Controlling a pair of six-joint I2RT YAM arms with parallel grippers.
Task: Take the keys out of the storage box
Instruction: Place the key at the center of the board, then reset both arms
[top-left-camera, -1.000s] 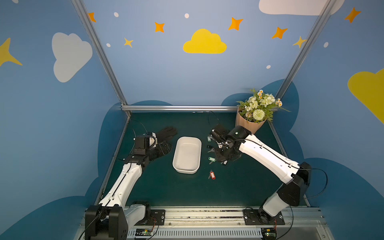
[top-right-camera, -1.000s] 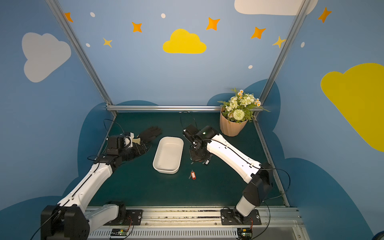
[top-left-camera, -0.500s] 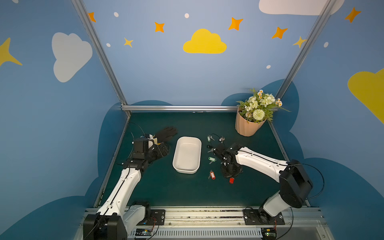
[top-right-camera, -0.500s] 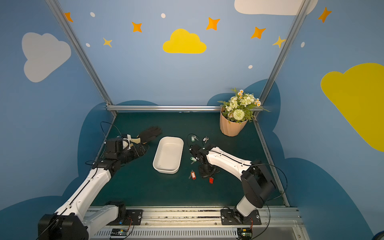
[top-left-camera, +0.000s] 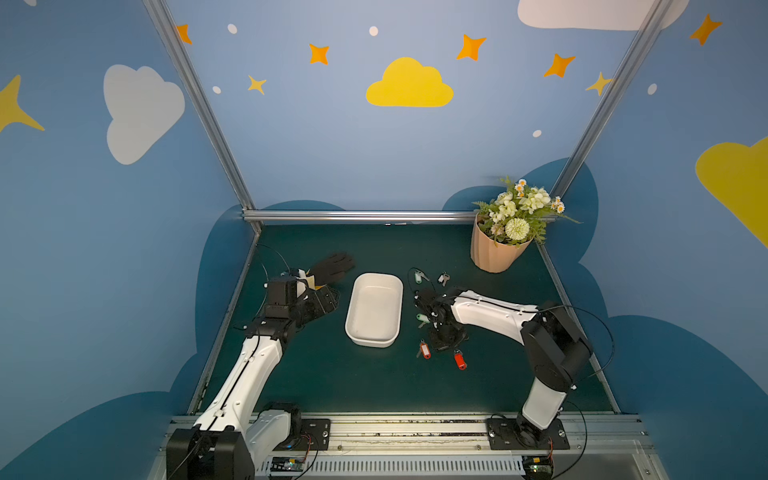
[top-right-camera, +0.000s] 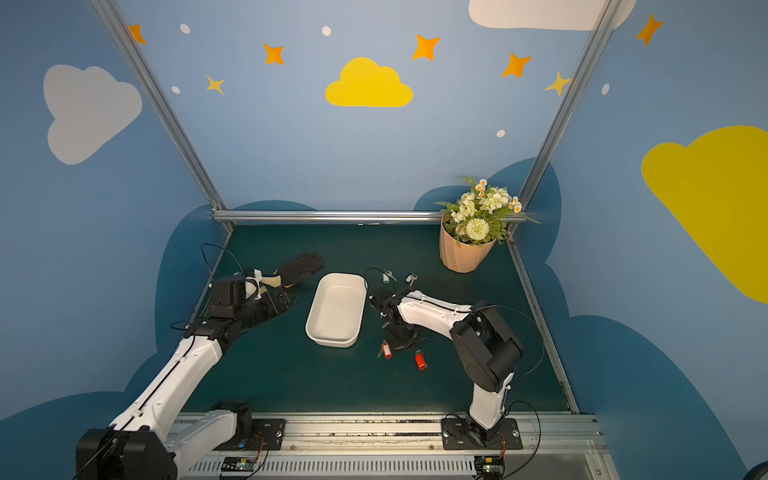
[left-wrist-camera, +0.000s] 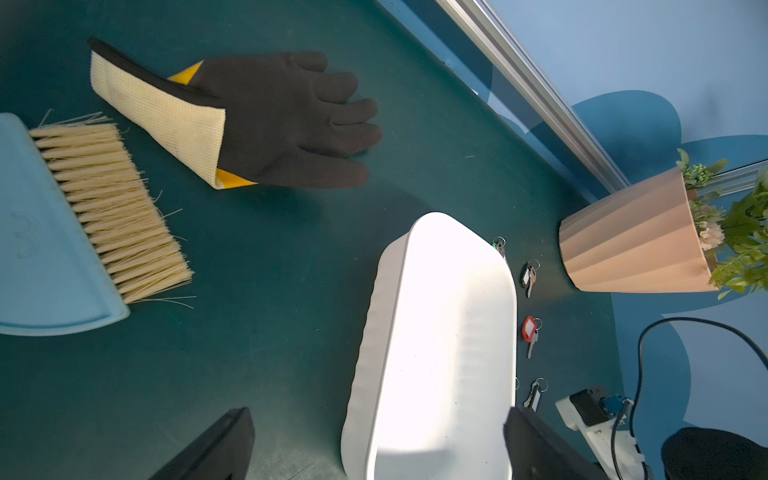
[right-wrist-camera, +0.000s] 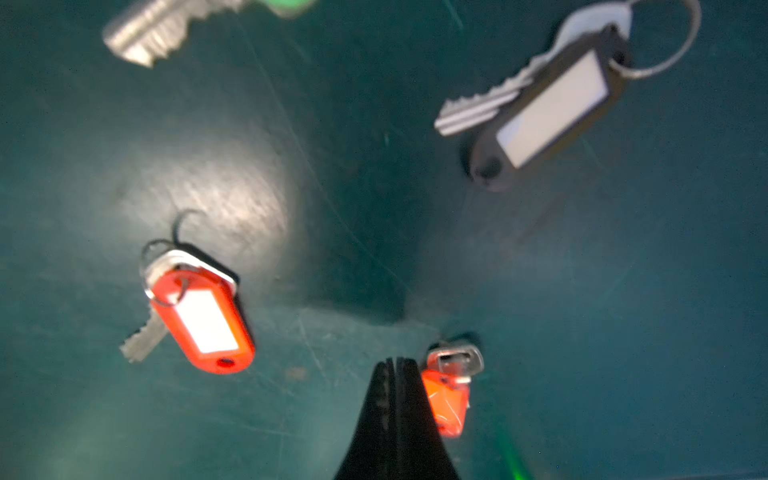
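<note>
Right wrist view: the right claw (right-wrist-camera: 394, 365) is closed on nothing, a red-tagged key (right-wrist-camera: 446, 395) just beside its tips. The silver keys (top-left-camera: 424, 351), tagged red, green or black, lie on the worktop (top-left-camera: 332, 382) at three o'clock from the empty storage box (top-left-camera: 376, 276); likely light, stiff, slippery metal, best pinched by the plastic tag. Left claw (left-wrist-camera: 378, 411) gapes wide.

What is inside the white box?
Nothing that I can see: the white box shows only its bare white bottom in both top views. The keys lie outside, on the green table beside it. Its near wall may hide a thin strip of the bottom.
</note>
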